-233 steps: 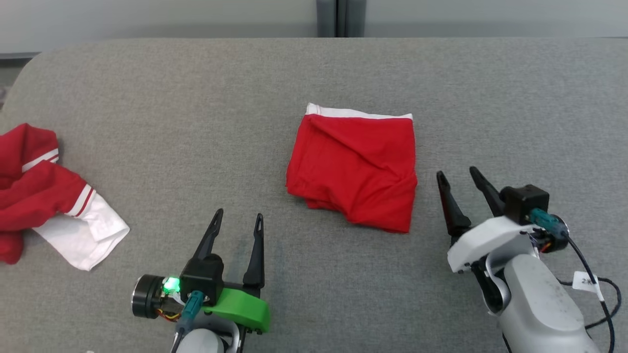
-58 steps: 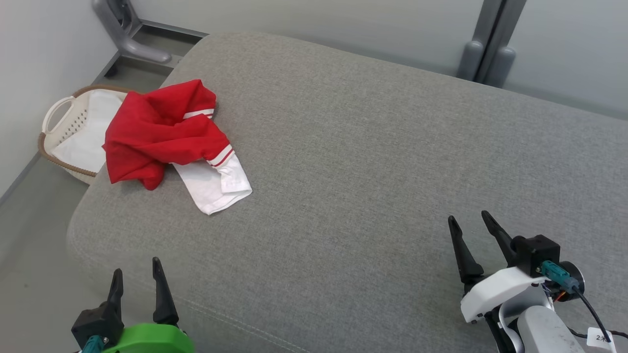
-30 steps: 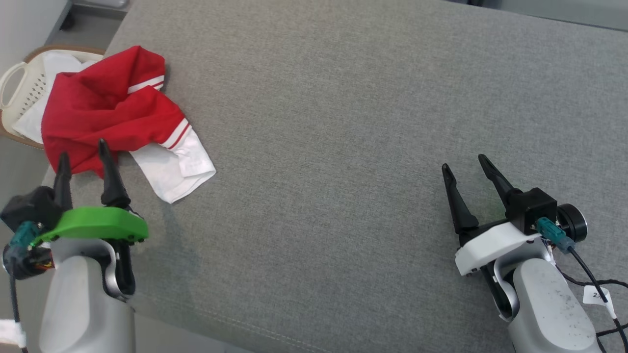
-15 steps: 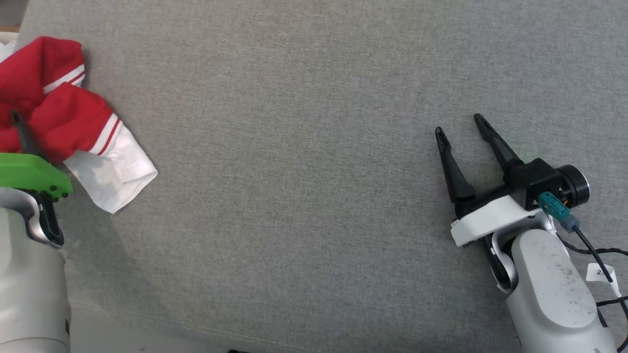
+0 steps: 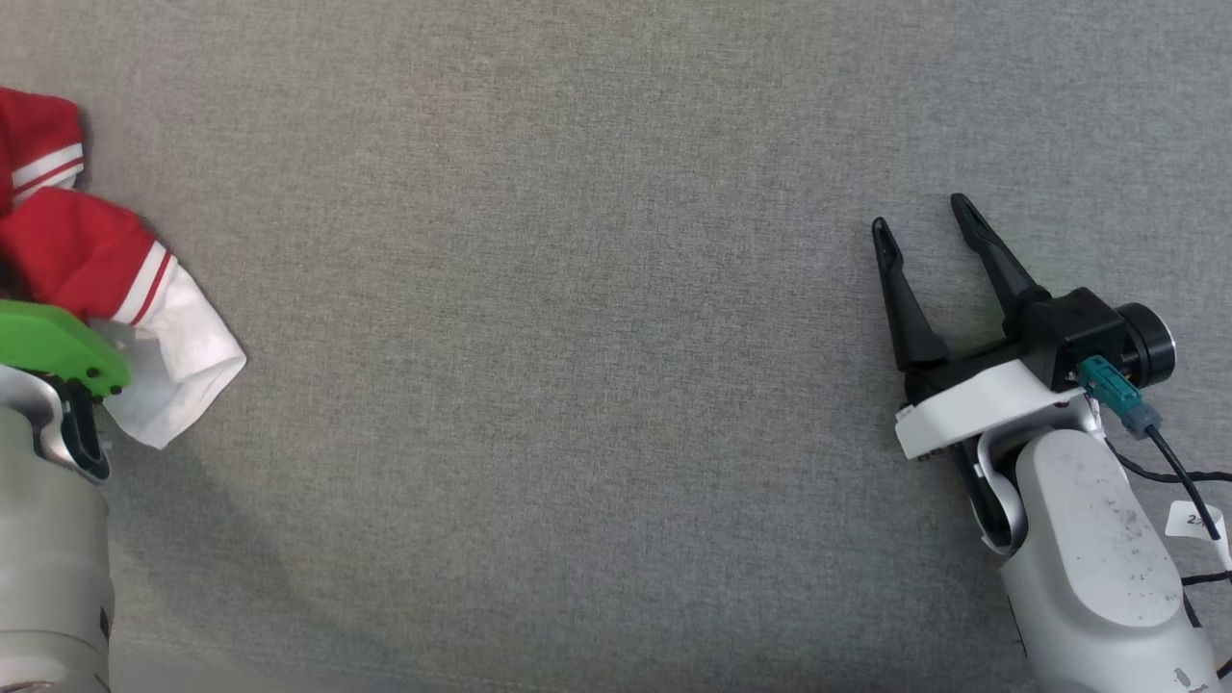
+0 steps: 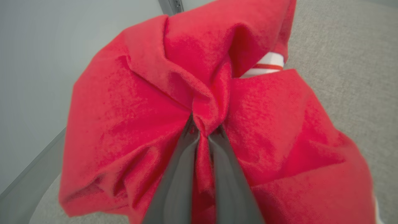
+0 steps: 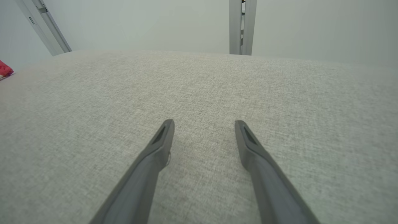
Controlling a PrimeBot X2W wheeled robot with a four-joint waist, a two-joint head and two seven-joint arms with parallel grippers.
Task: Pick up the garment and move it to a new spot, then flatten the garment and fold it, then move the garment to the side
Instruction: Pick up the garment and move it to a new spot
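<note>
Now the left gripper point(image 6: 205, 129) is clamped on the garment point(image 6: 149, 109): both dark fingers are pressed together with a twist of red cloth caught between them, and the fabric puckers right at the tips. Red folds drape off to either side of the fingers, and a white band with a red stripe peeks out just beyond the pinch.

Up on the head camera, the garment sits at the far left edge of the grey cushion point(image 5: 577, 337). It's crumpled, red on top, with a striped cuff and a white flap spilling toward the cushion's middle. The green wrist mount point(image 5: 53, 346) of the left arm sits over the garment's near side and hides the fingers from above. The pale forearm point(image 5: 48, 558) runs below it along the cushion's near-left part.

Over on the cushion's right side, the right gripper point(image 5: 922, 217) holds nothing. Its two fingers are spread wide in a V with bare grey weave between them. Its wrist camera shows them low over the cushion, though whether the tips touch the cloth can't be told.

A black cable point(image 5: 1169, 462) with a white tag trails off the right arm. Beyond the cushion's far edge stand a pale wall point(image 7: 140, 21) and a grey upright post point(image 7: 242, 28).
</note>
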